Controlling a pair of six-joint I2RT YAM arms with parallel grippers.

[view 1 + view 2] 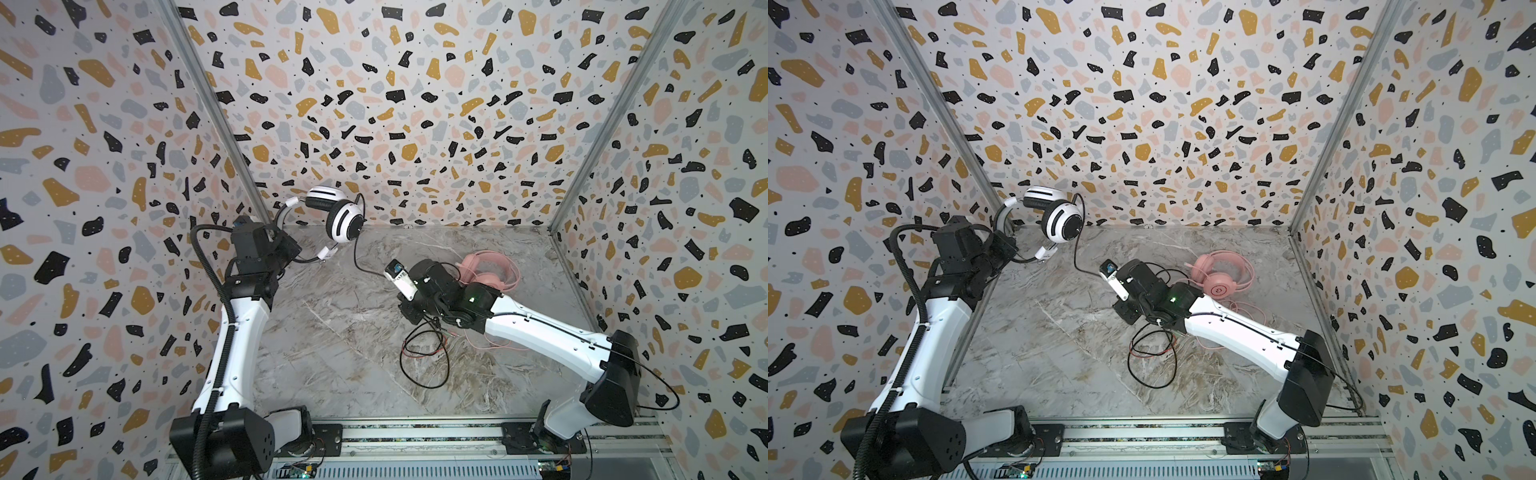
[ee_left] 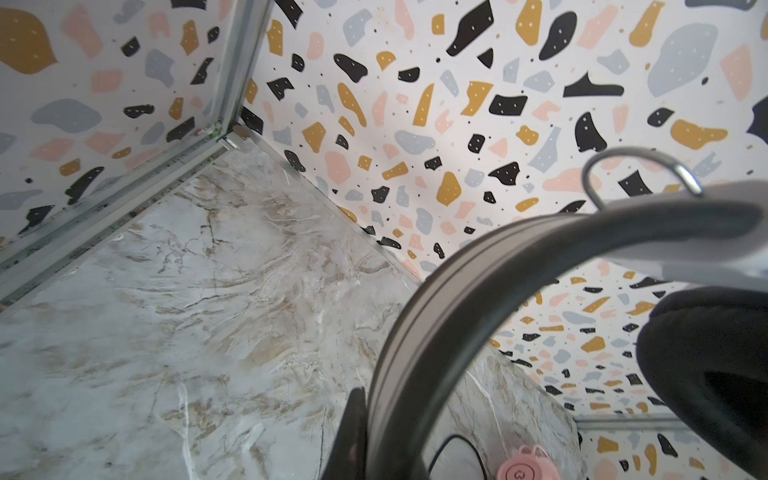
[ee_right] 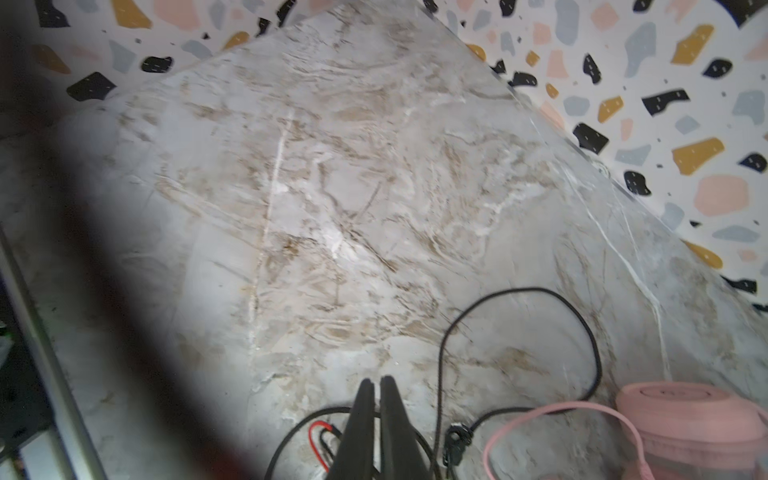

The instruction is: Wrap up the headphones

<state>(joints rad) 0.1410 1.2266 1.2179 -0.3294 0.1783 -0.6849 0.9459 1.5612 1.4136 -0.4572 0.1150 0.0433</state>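
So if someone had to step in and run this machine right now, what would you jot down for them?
Left gripper: shut on the headband of the white-and-black headphones, which it holds off the table near the back left corner.
Right gripper: shut, low over the table among loops of the black cable. It is unclear whether it pinches the cable.
Pink headphones: lying on the table at back right, with the pink cable loose.
Done: nothing wrapped yet.
Left: wind both cables.
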